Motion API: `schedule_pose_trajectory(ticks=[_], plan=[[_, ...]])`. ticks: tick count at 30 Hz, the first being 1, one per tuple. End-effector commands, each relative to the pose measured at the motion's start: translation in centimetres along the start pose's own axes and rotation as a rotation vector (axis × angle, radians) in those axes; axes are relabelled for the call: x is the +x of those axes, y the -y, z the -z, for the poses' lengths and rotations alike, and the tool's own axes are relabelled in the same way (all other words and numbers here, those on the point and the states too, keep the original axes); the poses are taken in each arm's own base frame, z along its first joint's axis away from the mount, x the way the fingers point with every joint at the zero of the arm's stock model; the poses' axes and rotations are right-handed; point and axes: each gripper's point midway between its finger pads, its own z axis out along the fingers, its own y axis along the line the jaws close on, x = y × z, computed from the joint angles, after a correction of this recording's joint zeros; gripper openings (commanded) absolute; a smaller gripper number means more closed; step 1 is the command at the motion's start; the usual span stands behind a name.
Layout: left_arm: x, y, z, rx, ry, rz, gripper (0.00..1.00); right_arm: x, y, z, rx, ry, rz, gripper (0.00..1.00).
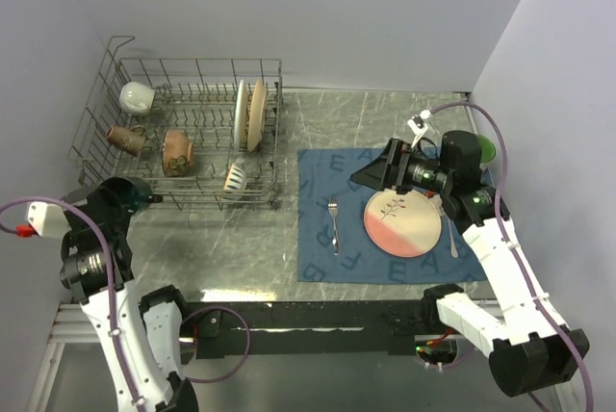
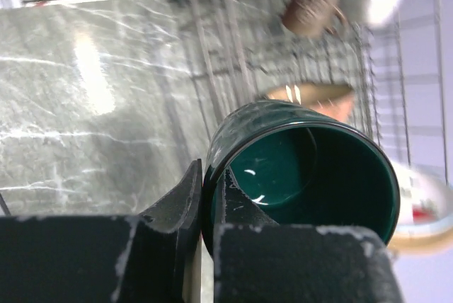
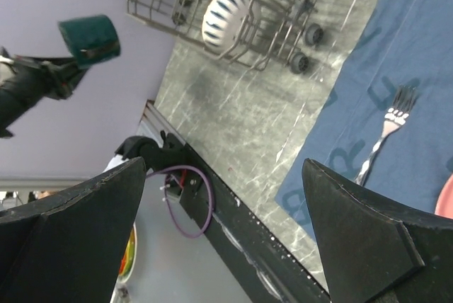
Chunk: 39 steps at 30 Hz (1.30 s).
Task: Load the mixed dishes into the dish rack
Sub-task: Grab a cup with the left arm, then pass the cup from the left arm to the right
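1. Nearest the arm bases, on the left, the left end effector (image 2: 211,170) was closed on the dark green mug (image 2: 311,175). One finger pressed the outside of the mug's wall and the other sat just inside the rim.
2. The mug was held up off the grey marbled surface (image 1: 241,248), with its open mouth turned toward the left wrist camera. In the top view it hung at the near left corner of the dish rack (image 1: 96,114). Whether it was over the wire or just outside it could not be told.
3. On the right side, a blue placemat (image 1: 318,263) lay flat on the surface. On it lay a fork (image 1: 334,222) toward the left edge, tines pointing away from the arms. A pink-and-cream plate (image 1: 404,224) lay to the fork's right, apart from it.
4. A second metal utensil (image 1: 452,237) lay just beside the plate's right rim, partly hidden by the right arm.
5. The right end effector (image 3: 224,163) hovered above the far part of the placemat, beyond the plate. Its jaws were spread wide and it held nothing.
6. Behind the right wrist, a green dish (image 1: 489,150) showed only as a sliver.
7. Farther back on the left, the rack held a striped bowl (image 1: 235,177) at its near right corner and two brown mugs (image 1: 177,152) lying in its middle.
8. A white plate (image 1: 241,114) and a tan plate (image 1: 256,115) stood upright side by side between the tines. A white mug (image 1: 137,96) lay at the rack's far left corner.
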Motion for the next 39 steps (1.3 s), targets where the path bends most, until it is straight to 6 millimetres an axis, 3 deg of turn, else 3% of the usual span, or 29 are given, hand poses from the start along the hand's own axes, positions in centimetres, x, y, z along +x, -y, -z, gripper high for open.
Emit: schedule_pose_trajectory(ticks=[1, 4, 6, 7, 9, 10, 12, 13, 15, 16, 17, 19, 21, 22, 26, 28, 29, 30, 34, 39], plan=[[0.0, 4.1, 3.7, 0.205, -0.069, -0.085, 0.01, -0.6, -1.6, -0.7, -0.022, 0.04, 0.057, 1.0], [0.9, 8.8, 5.5, 0.434, -0.15, -0.144, 0.01, -0.8, -3.5, -1.4, -0.039, 0.035, 0.102, 1.0], [2.6, 11.5, 6.1, 0.564, -0.262, -0.205, 0.01, -1.0, -5.4, -2.0, -0.085, 0.036, 0.136, 1.0], [3.7, 14.0, 8.3, 0.728, -0.358, -0.233, 0.01, -1.3, -6.2, -2.3, -0.106, 0.038, 0.146, 1.0], [4.9, 16.7, 9.5, 0.875, -0.469, -0.268, 0.01, -1.6, -7.3, -2.8, -0.147, 0.042, 0.165, 1.0], [5.8, 18.0, 12.3, 1.023, -0.588, -0.312, 0.01, -2.2, -8.0, -3.2, -0.17, 0.055, 0.18, 1.0], [6.2, 20.0, 12.6, 1.118, -0.68, -0.355, 0.01, -2.7, -8.9, -3.7, -0.204, 0.064, 0.201, 1.0], [6.1, 21.0, 14.9, 1.22, -0.735, -0.405, 0.01, -3.8, -9.6, -4.2, -0.234, 0.089, 0.225, 1.0], [7.5, 22.5, 13.7, 1.222, -0.791, -0.474, 0.01, -4.1, -10.6, -4.8, -0.287, 0.08, 0.254, 1.0], [7.7, 23.8, 15.8, 1.287, -0.809, -0.53, 0.01, -4.9, -11.5, -5.6, -0.317, 0.086, 0.28, 1.0], [8.9, 24.3, 14.9, 1.271, -0.881, -0.543, 0.01, -4.9, -12.0, -6.0, -0.344, 0.071, 0.305, 1.0], [9.8, 25.3, 16.7, 1.367, -0.945, -0.589, 0.01, -5.8, -13.6, -7.2, -0.389, 0.053, 0.344, 1.0], [10.5, 26.1, 17.0, 1.415, -1.022, -0.591, 0.01, -6.1, -13.7, -8.6, -0.397, 0.017, 0.357, 1.0], [10.9, 26.2, 17.6, 1.455, -1.062, -0.598, 0.01, -7.1, -15.0, -8.4, -0.417, 0.035, 0.38, 1.0], [12.2, 25.5, 20.5, 1.602, -1.269, -0.567, 0.01, -8.7, -16.2, -8.9, -0.436, 0.056, 0.366, 1.0], [12.2, 25.4, 21.0, 1.74, -1.223, -0.581, 0.01, -9.0, -16.6, -9.2, -0.452, 0.044, 0.357, 1.0], [12.4, 24.9, 22.2, 1.7, -1.336, -0.526, 0.01, -9.1, -16.9, -9.1, -0.466, 0.042, 0.356, 1.0], [12.7, 24.6, 22.8, 1.771, -1.316, -0.551, 0.01, -8.6, -17.6, -8.8, -0.523, 0.03, 0.375, 1.0], [14.3, 25.0, 23.1, 1.742, -1.406, -0.512, 0.01, -8.0, -20.5, -7.0, -0.714, 0.001, 0.355, 1.0], [15.2, 24.2, 25.6, 1.826, -1.468, -0.56, 0.01, -7.8, -19.9, -8.2, -0.739, -0.059, 0.304, 1.0]])
